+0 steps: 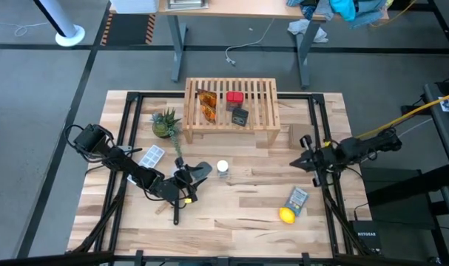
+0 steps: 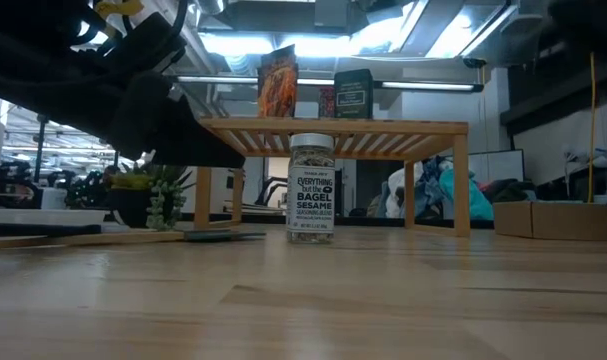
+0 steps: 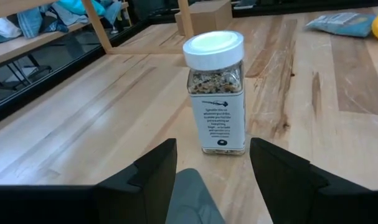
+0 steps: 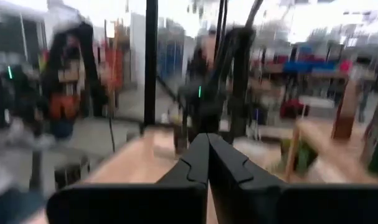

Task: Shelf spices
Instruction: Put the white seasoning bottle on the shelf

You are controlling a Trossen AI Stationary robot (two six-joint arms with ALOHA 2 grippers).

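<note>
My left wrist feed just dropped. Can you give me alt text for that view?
A clear white-capped spice bottle stands upright on the wooden table, just ahead of the open left gripper and not yet between its fingers. A shelf leg stands beyond.

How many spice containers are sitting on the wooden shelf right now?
3: an amber packet at the left of the shelf, a red box mid-shelf, a black box just in front of it. The white-capped bottle stands on the table. Others may be hidden.

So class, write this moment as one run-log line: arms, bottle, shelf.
left gripper: open, facing bottle, not touching | right gripper: shut, moving at table's right | shelf: holds packet, red box, black box | bottle: upright on table
</note>
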